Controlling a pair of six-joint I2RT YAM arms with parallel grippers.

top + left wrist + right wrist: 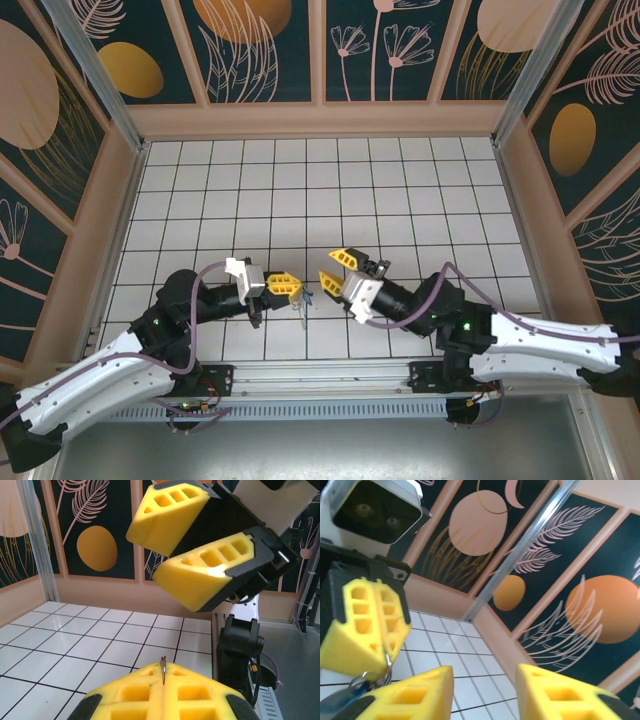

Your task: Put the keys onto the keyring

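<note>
left hand [290, 286] clamped on the keyring [372, 679], blue-headed key [337, 702] just below the keyring, right hand [337, 271] parted and empty, just beside the keyring

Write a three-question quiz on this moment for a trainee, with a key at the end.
1. True or false: the left gripper is shut on the keyring.
2. In the right wrist view, what colour is the head of the key that hangs by the keyring under the left gripper?
3. The right gripper has its jaws: A) open, holding nothing; B) shut on the key; C) shut and empty.

Key: 1 true; 2 blue; 3 A.
</note>
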